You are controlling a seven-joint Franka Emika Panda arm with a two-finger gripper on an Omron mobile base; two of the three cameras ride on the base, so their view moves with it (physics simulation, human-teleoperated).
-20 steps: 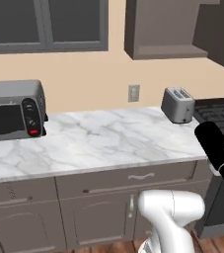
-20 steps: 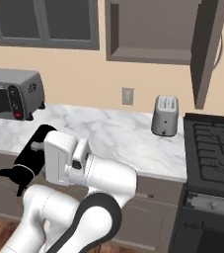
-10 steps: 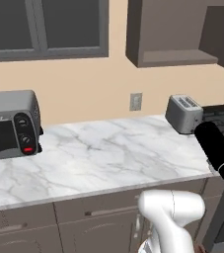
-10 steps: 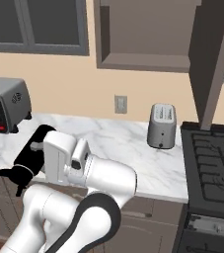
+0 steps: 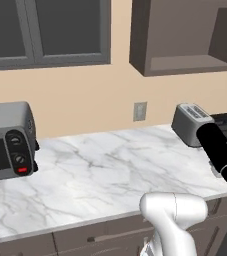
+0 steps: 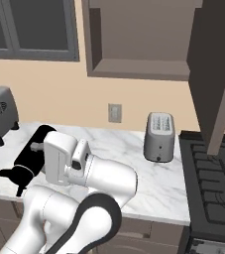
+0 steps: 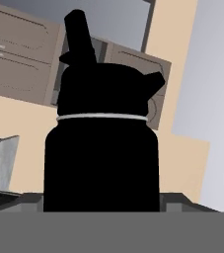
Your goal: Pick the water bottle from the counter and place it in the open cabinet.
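The bottle [image 7: 101, 148] sits very close in front of the hand camera. It is all black, with a thin white ring under its cap. The cap has a spout or handle sticking up. The fingers can be seen there, but I cannot tell for sure if the gripper is squeezing the bottle, though it looks held.

In the right base view the bottle [image 6: 28, 158] is a black shape lying tilted at the end of the arm [image 6: 84, 171], over the left part of the counter [image 6: 163, 191]. It does not seem to touch the counter. In the left base view a black tube [image 5: 219, 150] shows at the right edge, just in front of the toaster [image 5: 189, 122]; it may be the bottle or part of the arm.

The cabinet [image 6: 139, 42] hangs open on the wall, above the toaster [image 6: 158, 136] and the wall socket [image 6: 115, 113]. The bottle is well below it and off to the left. A toaster oven [image 5: 7, 140] stands on the left end of the counter. A stove [image 6: 213, 183] is just beside the counter on the right.
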